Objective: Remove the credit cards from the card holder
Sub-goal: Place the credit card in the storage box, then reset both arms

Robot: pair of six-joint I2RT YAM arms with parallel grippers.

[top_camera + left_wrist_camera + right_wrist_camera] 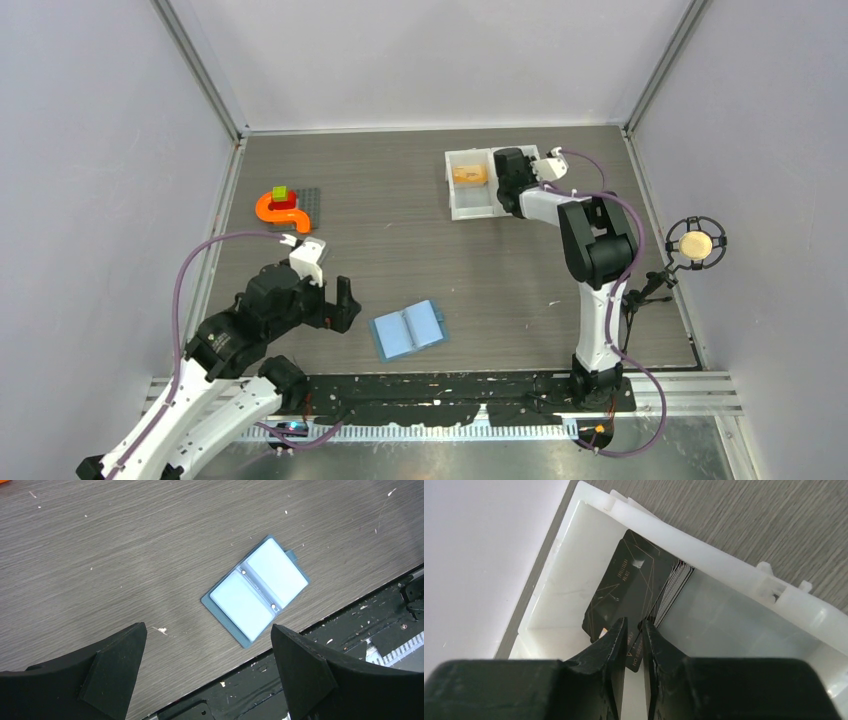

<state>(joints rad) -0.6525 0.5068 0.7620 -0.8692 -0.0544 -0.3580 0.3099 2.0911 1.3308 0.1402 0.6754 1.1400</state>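
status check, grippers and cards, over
Left gripper open, apart from card holder, no cards showing in it. Right gripper nearly shut around dark card inside white tray, grip unclear. Nothing in the way.

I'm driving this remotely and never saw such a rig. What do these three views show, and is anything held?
Two robot arms stand at the near edge of a table. The overhead view shows both; the other two views come from a camera on each wrist. The left gripper is wide open and empty, near the open blue card holder. The right gripper reaches into a white tray, jaws almost closed with a corner of the dark card between them; whether they pinch it I cannot tell. An orange-yellow card lies in the tray too.
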